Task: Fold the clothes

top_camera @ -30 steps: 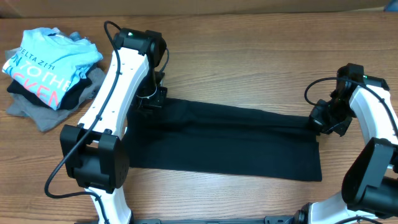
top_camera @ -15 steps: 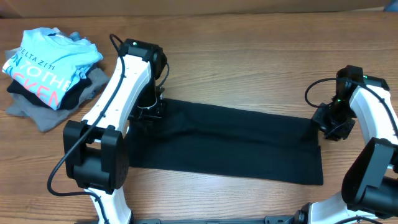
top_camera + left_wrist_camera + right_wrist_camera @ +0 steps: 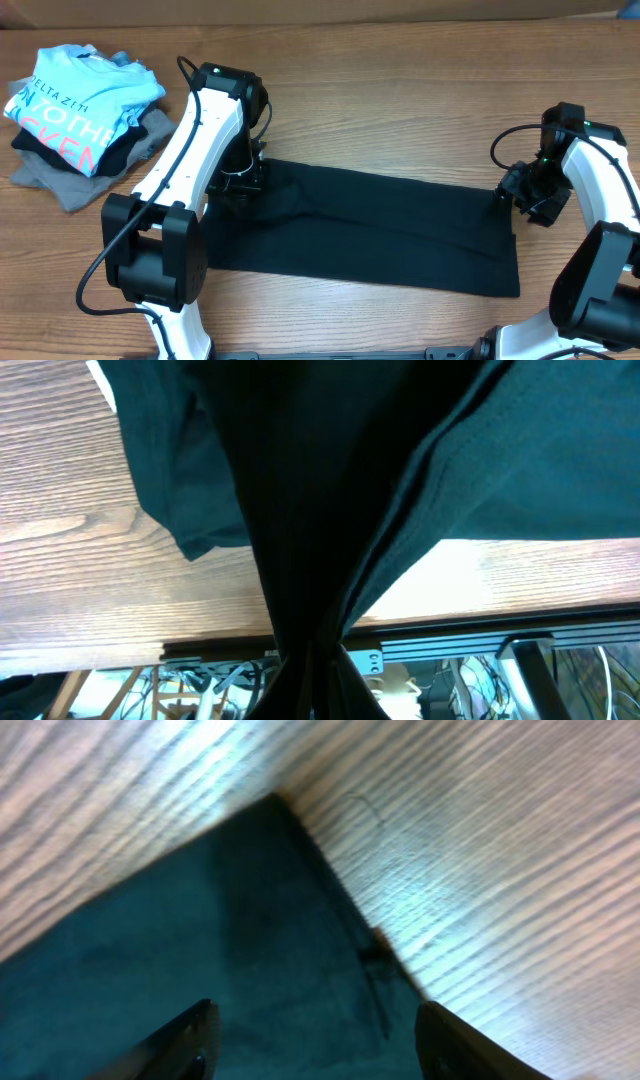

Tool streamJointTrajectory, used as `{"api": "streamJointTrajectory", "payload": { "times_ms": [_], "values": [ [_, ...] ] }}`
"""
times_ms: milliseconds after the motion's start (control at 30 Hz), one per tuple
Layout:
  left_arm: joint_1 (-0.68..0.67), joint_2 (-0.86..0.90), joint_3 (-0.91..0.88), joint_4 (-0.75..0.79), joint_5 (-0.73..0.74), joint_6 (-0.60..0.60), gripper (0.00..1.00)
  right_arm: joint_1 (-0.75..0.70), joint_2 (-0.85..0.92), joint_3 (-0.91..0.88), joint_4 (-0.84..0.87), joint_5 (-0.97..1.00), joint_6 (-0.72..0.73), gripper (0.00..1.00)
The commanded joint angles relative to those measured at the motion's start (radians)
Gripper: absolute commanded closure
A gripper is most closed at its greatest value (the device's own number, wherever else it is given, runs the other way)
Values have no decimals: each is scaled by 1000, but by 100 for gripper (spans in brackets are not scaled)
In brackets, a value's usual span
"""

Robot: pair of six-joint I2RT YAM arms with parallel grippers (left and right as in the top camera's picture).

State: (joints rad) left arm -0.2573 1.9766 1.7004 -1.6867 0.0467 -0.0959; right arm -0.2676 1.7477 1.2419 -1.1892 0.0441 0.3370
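Observation:
The black clothes (image 3: 380,228) lie on the table as a long flat folded band. My left gripper (image 3: 243,172) is shut on the band's upper left corner; in the left wrist view the dark fabric (image 3: 330,510) hangs bunched from the closed jaws at the bottom. My right gripper (image 3: 518,192) hovers at the band's upper right corner, open, its two fingers (image 3: 190,1035) spread over the fabric's corner (image 3: 250,920) with nothing between them.
A pile with a light blue lettered T-shirt (image 3: 80,100) over grey and black garments sits at the table's far left. Bare wooden table (image 3: 400,100) stretches behind the band. The table's front edge and frame rail (image 3: 450,645) run below the left gripper.
The right gripper has opened and let go of the band's right corner, which now lies flat. The left arm shifted slightly toward the front, still holding its corner.

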Motion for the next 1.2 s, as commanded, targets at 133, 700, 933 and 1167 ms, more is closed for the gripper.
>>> {"api": "streamJointTrajectory", "payload": {
  "times_ms": [133, 700, 933, 1167],
  "values": [
    [2, -65, -21, -4, 33, 28, 93, -3, -25, 16, 10, -43, 8, 36],
    [5, -81, -148, -4, 6, 6, 69, -3, -25, 16, 33, -46, 4, 36],
    [39, -81, -65, 24, -31, 3, 70, -9, -25, 16, 79, -233, -74, 41],
    [10, -79, -19, 231, 108, 84, 63, -41, -60, 16, 115, -578, -241, 42]
  ]
}}
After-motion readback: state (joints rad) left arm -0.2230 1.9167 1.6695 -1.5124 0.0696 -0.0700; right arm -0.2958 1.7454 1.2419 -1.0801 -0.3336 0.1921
